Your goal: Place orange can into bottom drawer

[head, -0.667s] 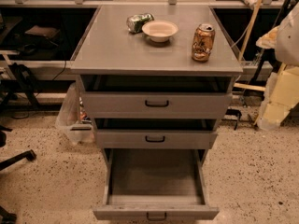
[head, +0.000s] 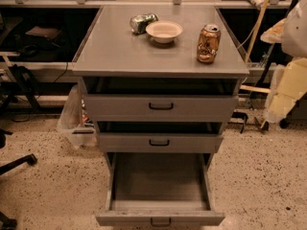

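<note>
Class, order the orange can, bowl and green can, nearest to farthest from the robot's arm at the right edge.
The claw is in view with the arm, at right.
1. orange can, cabinet top's right side
2. bowl, back middle
3. green can, left of bowl

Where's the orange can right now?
In the camera view, the orange can stands upright at the right of the cabinet top, right of the white bowl; the gripper is in view at the right edge.

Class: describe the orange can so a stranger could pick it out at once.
On the grey metal cabinet's flat top, with the gripper in view, look near the right edge, right of the pale round bowl. The shiny orange-copper drink can stands upright there, unlike the green and silver can lying on its side.
</note>
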{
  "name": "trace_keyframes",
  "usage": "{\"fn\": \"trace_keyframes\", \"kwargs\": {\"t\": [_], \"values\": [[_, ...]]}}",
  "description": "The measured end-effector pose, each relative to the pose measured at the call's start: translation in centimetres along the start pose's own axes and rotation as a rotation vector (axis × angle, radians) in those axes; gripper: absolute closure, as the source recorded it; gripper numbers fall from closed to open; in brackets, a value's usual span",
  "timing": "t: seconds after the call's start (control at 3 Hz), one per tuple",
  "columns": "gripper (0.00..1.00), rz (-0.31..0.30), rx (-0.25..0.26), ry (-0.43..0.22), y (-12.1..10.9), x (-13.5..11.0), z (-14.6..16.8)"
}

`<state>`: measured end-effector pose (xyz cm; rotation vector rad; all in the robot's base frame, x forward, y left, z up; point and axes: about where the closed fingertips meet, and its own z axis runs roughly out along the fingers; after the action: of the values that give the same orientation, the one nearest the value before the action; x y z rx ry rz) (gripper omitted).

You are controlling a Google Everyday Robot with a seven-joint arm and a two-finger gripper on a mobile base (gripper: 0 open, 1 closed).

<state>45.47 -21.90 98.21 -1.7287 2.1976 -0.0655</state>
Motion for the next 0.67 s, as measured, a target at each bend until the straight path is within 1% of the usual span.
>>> {"fn": "trace_keyframes", "kwargs": {"t": [0.33, 0.67], "values": [[0.00, -0.055, -0.079, -0.062, -4.0, -1.4, 2.4], [0.00, -0.100, -0.148, -0.180, -8.9, -3.8, 6.5]]}}
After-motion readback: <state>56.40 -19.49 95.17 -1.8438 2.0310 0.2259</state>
